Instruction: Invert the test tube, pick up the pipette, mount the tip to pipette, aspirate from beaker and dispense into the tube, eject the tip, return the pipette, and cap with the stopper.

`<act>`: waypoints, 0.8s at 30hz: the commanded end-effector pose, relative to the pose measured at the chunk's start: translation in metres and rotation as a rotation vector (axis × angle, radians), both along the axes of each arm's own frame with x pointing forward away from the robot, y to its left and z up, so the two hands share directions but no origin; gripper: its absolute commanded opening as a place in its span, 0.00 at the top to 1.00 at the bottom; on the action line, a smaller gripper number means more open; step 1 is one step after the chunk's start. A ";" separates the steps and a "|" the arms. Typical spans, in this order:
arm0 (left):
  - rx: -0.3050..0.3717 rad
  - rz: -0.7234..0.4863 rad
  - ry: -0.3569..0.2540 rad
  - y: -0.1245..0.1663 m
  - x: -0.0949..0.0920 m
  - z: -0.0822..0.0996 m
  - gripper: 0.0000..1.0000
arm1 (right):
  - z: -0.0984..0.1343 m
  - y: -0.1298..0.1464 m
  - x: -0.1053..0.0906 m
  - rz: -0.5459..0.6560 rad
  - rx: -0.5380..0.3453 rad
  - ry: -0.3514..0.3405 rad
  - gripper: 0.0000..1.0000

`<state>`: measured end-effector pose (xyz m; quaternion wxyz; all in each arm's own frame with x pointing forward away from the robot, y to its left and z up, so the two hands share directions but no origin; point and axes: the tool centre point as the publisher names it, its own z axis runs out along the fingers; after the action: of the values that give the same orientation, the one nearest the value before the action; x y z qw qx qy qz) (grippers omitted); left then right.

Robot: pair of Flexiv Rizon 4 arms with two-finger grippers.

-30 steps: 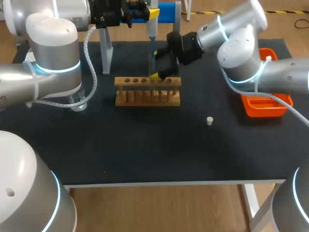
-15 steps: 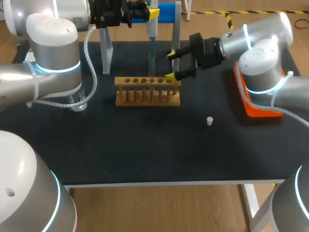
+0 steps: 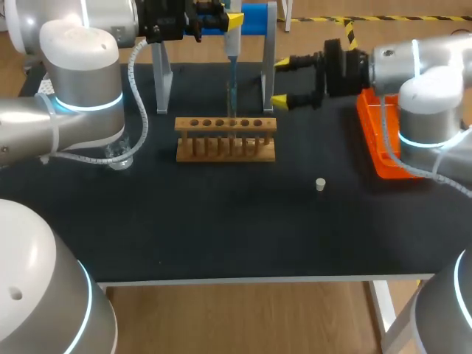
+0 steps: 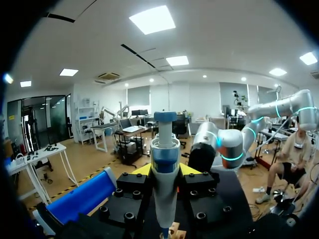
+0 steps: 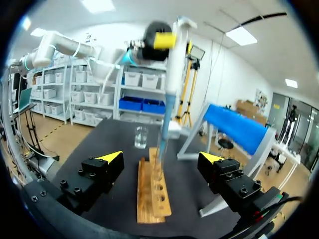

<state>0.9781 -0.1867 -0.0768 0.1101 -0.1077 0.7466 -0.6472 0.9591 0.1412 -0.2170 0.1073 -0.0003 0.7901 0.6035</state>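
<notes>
head view: left gripper [image 3: 230, 22] clamped on pipette [image 3: 231, 50], tip in the test tube [image 3: 229, 108] in the rack [image 3: 226, 140] at table's 12 o'clock; right gripper [image 3: 282, 81] spread empty at rack's 2 o'clock; for dispensing, pipette judged best held plumb, tip below rim
</notes>
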 end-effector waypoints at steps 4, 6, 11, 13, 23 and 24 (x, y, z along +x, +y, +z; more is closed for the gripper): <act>-0.004 0.001 -0.002 0.000 0.000 -0.001 1.00 | 0.057 -0.028 -0.014 -0.010 0.033 -0.010 0.00; -0.004 0.001 -0.002 0.000 0.000 -0.001 1.00 | 0.068 -0.030 -0.016 -0.009 0.060 -0.002 0.00; -0.004 0.001 -0.002 0.000 0.000 -0.001 1.00 | 0.098 -0.032 -0.018 0.034 0.132 0.029 0.00; -0.004 0.001 -0.002 0.000 0.000 -0.001 1.00 | 0.108 -0.031 -0.017 0.051 0.152 0.045 0.00; -0.004 0.001 -0.002 0.000 0.000 -0.001 1.00 | 0.143 -0.026 -0.011 0.099 0.209 0.119 0.00; -0.004 0.001 -0.002 0.000 0.000 -0.001 1.00 | 0.146 -0.025 -0.010 0.098 0.207 0.118 0.00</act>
<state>0.9781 -0.1868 -0.0768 0.1101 -0.1077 0.7466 -0.6472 0.9417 0.1162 -0.0732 0.0388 0.0150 0.7255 0.6869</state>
